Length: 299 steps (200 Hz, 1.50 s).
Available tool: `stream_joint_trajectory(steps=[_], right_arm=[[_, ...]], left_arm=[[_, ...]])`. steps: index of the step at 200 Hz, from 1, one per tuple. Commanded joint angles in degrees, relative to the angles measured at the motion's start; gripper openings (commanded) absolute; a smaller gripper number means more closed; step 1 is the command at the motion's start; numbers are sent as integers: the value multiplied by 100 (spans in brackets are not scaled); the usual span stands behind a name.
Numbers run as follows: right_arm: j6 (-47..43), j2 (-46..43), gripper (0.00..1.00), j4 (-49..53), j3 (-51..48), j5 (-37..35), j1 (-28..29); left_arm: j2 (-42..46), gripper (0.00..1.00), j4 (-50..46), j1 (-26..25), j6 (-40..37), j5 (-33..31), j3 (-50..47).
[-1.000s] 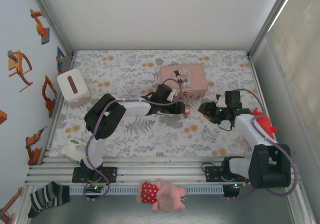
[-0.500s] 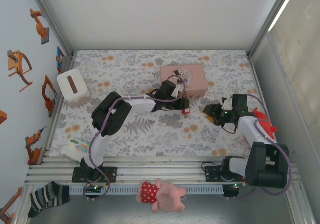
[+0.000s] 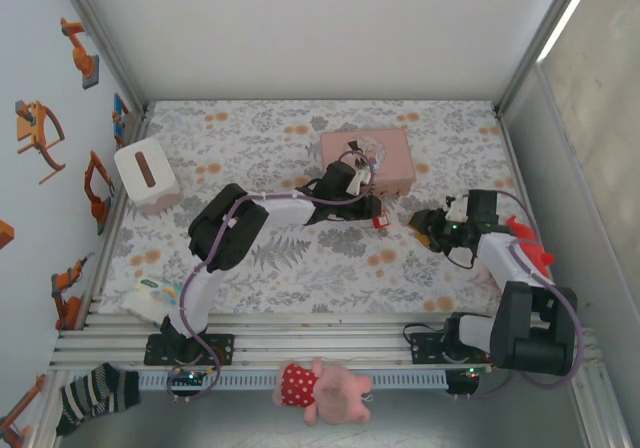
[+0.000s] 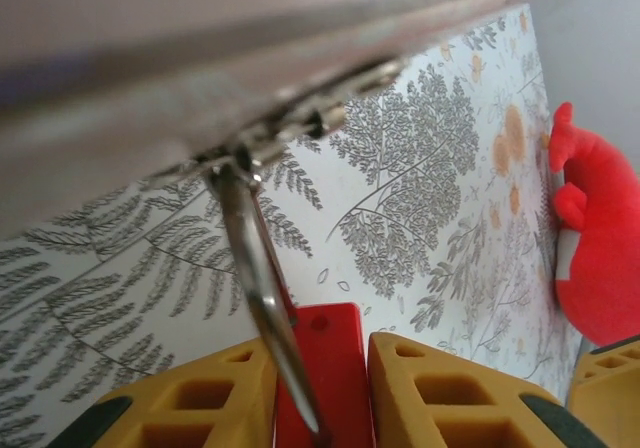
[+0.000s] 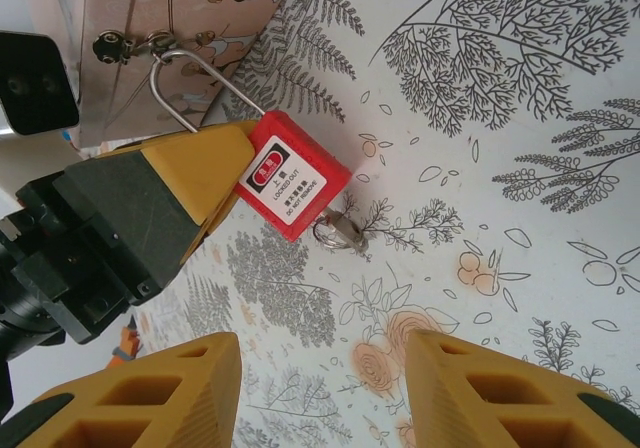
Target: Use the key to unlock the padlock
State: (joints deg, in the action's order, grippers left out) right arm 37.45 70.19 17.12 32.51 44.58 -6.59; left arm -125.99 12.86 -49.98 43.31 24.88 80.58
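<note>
Your left gripper (image 4: 318, 356) is clamped on the red padlock (image 5: 293, 188), whose shackle hooks through the hasp of the pink box (image 3: 388, 156); hold it steady. Your right gripper (image 5: 322, 346), jaws apart and empty, hovers near. Line it squarely onto what looks like the key (image 5: 340, 232) at the lock's base.

Red padlock (image 5: 290, 183); pink box (image 3: 385, 163); grey leaf-print cloth (image 5: 520, 118) with orange flowers.

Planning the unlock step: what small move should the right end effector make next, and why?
Probably ease the right end effector forward and close on the key: the left end effector clamps the red padlock, the silvery key seems seated in its underside, and the right jaws stand open, apart from it.
</note>
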Motion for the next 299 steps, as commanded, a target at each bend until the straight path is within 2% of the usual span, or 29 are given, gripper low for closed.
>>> stream_joint_trajectory(steps=[1, 22, 54, 122, 166, 199, 253, 299], right_arm=[[-89, -100, 46, -163, -130, 221, -45], [-88, -169, 46, -133, -175, 229, -46], [-87, -242, 46, -62, -162, 212, -52], [-123, -290, 45, 27, -67, 211, -61], [-176, -279, 45, 54, -94, 217, -110], [-211, -337, 45, 130, -76, 267, -200], [-269, -486, 45, 277, -96, 244, -256], [-692, -731, 45, 460, -48, -32, -254]], left_arm=[[-66, 25, 110, -66, 228, 260, 45], [-127, 24, 31, -57, 217, 269, 142], [-319, 35, 101, -65, 365, 290, 172], [-638, 43, 165, -159, 451, 179, 319], [-820, 43, 268, -245, 582, 60, 322], [-819, 40, 453, -337, 715, -22, 153], [-806, 21, 895, -322, 986, -20, -112], [-530, 10, 983, -234, 900, 153, -287]])
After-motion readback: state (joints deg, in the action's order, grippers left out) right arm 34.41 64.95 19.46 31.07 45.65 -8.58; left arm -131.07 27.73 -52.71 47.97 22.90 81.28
